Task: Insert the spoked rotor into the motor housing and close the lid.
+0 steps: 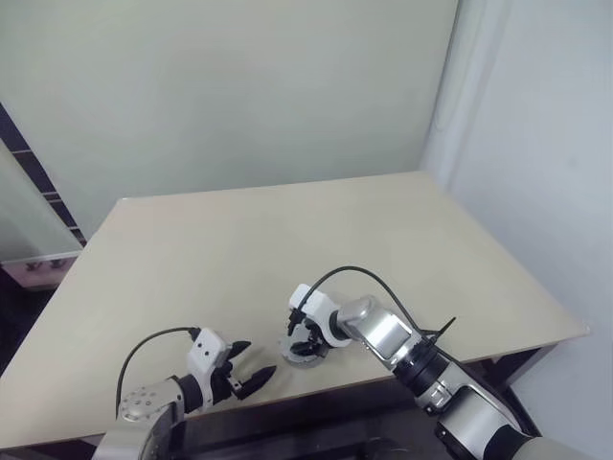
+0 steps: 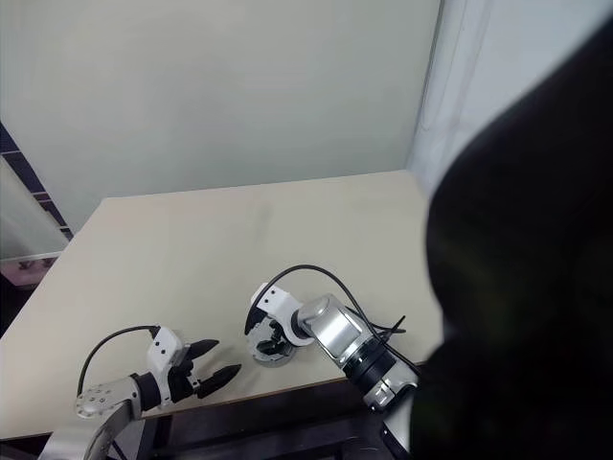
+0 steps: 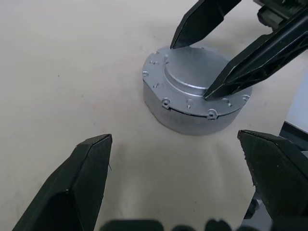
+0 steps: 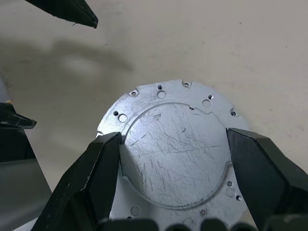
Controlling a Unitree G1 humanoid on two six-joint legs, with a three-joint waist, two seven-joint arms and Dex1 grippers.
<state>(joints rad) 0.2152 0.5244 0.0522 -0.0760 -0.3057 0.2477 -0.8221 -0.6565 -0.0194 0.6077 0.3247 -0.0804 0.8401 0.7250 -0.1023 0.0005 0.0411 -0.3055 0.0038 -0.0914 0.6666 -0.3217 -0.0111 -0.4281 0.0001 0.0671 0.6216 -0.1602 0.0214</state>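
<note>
The motor housing is a squat silver cylinder standing on the tan table near its front edge. The lid lies flat on top of it, a scratched silver disc with a raised round centre and small holes around the flange. My right gripper reaches down over it, and its black fingers press against opposite sides of the raised centre. My left gripper hovers low over the table to the left of the housing, open and empty, pointing at it. The spoked rotor is hidden.
The housing stands close to the front edge of the table, with bare tabletop behind it reaching back to a pale wall. A large dark shape covers the right side of the right eye view.
</note>
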